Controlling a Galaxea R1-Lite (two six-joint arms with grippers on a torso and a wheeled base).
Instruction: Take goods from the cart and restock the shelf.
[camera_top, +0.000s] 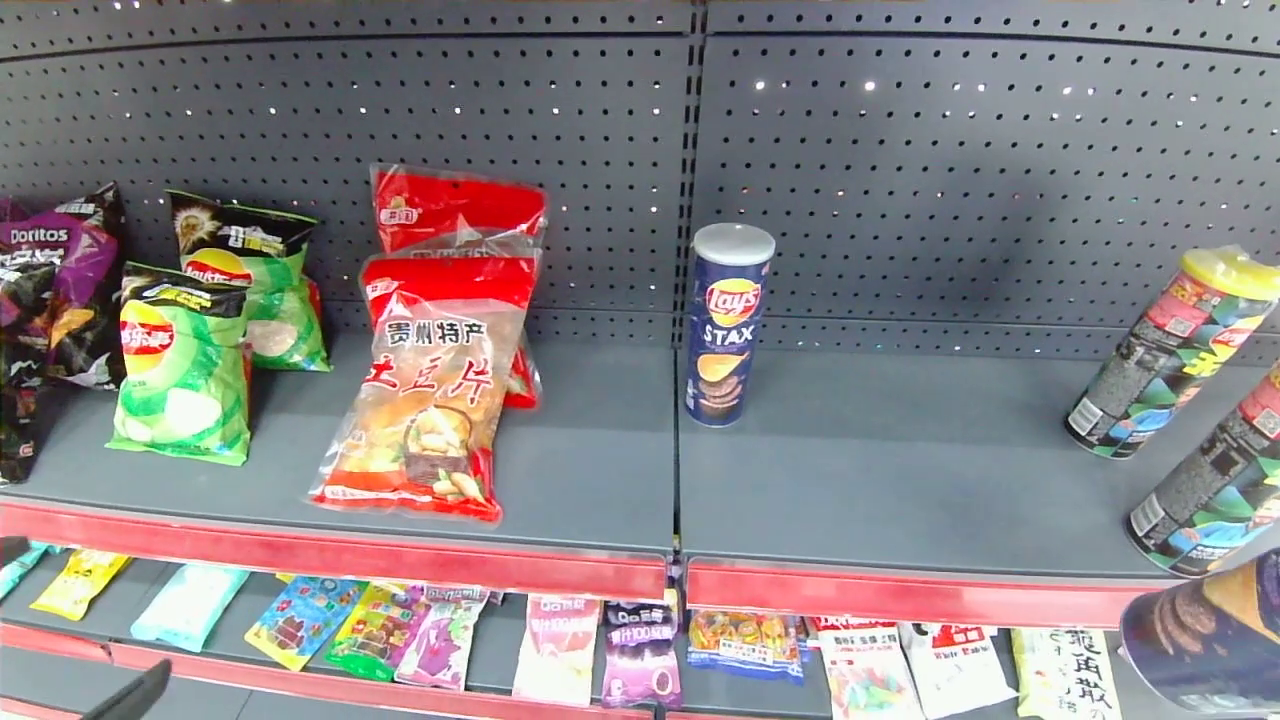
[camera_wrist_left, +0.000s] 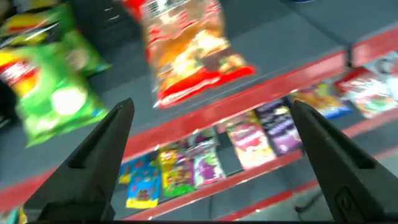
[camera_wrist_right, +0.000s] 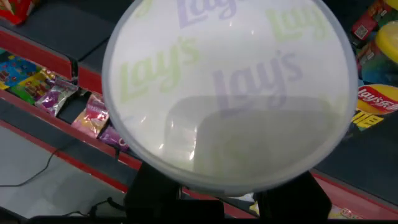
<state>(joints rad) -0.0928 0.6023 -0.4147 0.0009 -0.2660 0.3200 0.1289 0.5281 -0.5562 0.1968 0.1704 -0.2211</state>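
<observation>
Since it is bound for the grey metal shelf (camera_top: 900, 480), a dark white-lidded chip canister (camera_wrist_right: 230, 93) sits clamped in the right end effector (camera_wrist_right: 224, 199); the left end effector (camera_wrist_left: 211, 106) gapes empty.

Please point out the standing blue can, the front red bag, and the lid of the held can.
standing blue can (camera_top: 728, 335): head view, label middle.
front red bag (camera_top: 425, 400): head view, front middle.
held can lid (camera_wrist_right: 230, 93): right wrist view, centre.
</observation>
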